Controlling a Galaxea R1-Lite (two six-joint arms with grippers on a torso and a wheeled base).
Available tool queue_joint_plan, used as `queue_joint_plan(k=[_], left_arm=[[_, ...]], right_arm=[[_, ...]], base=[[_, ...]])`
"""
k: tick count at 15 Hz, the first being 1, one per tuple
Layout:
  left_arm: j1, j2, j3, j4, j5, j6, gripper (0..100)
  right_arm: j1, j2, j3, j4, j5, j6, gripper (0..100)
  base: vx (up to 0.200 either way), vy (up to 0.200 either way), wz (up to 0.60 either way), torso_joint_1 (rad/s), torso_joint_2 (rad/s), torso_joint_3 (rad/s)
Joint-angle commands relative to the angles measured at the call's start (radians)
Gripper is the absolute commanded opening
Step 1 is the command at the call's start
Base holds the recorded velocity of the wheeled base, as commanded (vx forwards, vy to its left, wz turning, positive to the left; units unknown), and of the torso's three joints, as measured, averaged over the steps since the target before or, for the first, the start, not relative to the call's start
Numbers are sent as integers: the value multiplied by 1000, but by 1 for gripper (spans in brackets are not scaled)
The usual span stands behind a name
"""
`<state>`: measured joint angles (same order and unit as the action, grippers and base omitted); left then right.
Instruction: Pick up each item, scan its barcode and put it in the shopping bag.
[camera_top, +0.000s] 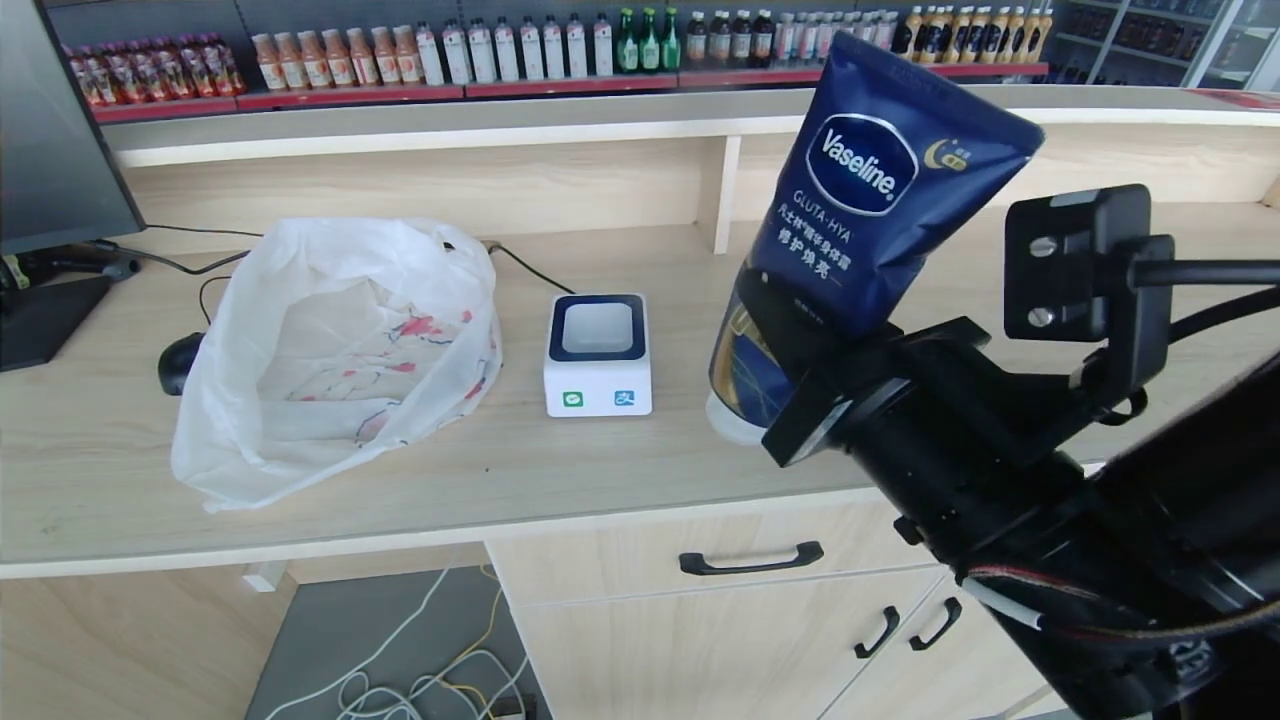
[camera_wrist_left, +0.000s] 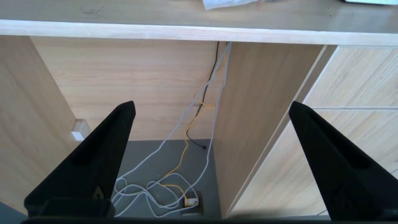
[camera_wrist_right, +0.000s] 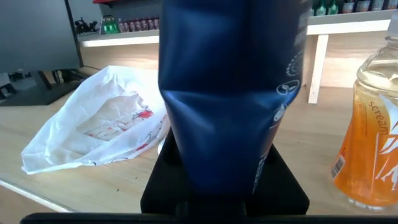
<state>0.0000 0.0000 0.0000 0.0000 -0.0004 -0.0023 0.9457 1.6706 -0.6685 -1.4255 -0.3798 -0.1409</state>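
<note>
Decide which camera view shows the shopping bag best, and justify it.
Head view: the whole shopping bag lies open on the counter. The right wrist view has the blue tube covering one side; the left wrist view catches at most a white sliver.

Setting: a shop, at the checkout.

- Back wall: long shelf with red edge strips, packed with rows of bottled drinks grouped by kind.
- More shelving of goods in the far right corner.
- Pale wood desk with a raised customer ledge behind it and drawers below.
- On the desk: small white scanner box with two payment icons on its front, a thin white plastic shopping bag, a monitor and a mouse.
- Packaged retail goods: blue lotion tube, orange drink bottle.
- Loose cables on the floor under the desk.
</note>
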Motion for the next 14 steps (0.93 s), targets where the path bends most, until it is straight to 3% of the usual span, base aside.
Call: queue_joint_plan(k=[1,5,14], left_arm=[[0,0,0,0,0,-1,100],[0,0,0,0,0,-1,100],[0,0,0,0,0,-1,100]], right_arm=[[59,-12,20,-9,-2,-17,0],[219,-11,70,-19,-5,-163,0],[223,87,1,-19,24,-548,0]], base=[[0,0,0,0,0,0],[0,0,0,0,0,0],[0,0,0,0,0,0]])
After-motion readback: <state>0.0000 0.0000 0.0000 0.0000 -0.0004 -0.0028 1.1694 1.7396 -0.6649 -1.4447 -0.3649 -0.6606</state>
